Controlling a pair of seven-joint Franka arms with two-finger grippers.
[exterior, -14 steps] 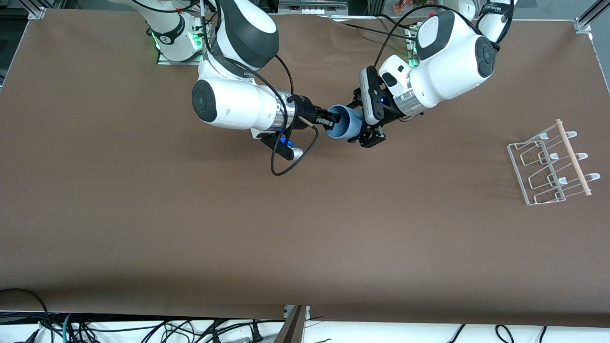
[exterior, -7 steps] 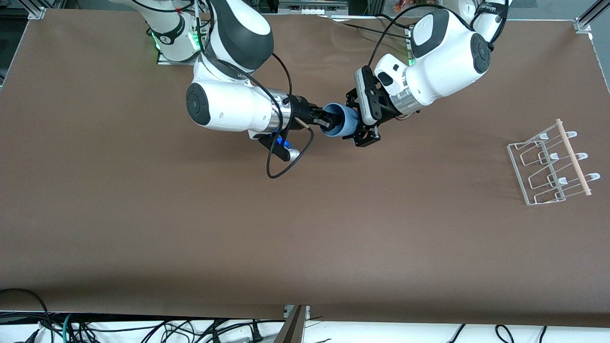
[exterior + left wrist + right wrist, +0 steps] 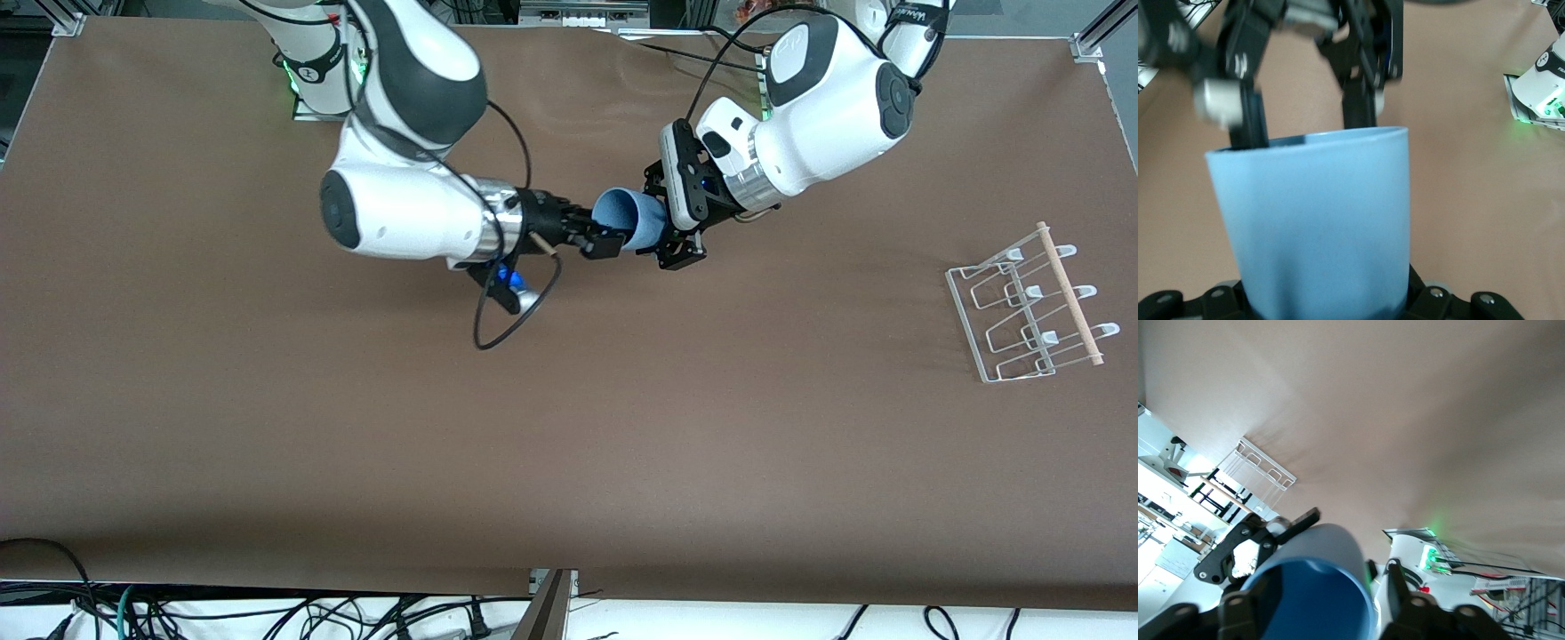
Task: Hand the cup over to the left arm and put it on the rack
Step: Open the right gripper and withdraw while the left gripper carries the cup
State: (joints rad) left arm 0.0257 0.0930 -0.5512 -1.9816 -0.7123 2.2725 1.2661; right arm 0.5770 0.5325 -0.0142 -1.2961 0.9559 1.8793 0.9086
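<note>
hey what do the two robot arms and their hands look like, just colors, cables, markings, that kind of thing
Both arms are glossy white with rounded segments, dark grey joint caps and a silver wrist ring. Each ends in a black two-finger hand: the right hand, the left hand. A loose black cable loops under the right arm's wrist, by a blue light. Black cables run over the left arm, which carries a white wrist camera block. Green lights glow at both bases.

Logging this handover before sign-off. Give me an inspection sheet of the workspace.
Surface: brown table.
Job's things: cup in the air, on its side; rack at the left arm's end.
Clutter: nothing seen.
Grippers: left gripper shut on the cup's base; right gripper at the cup's rim, open.
Cables: black loop under the right wrist; more along the table's edge nearest the camera.
Surroundings: arm bases with green lights.
</note>
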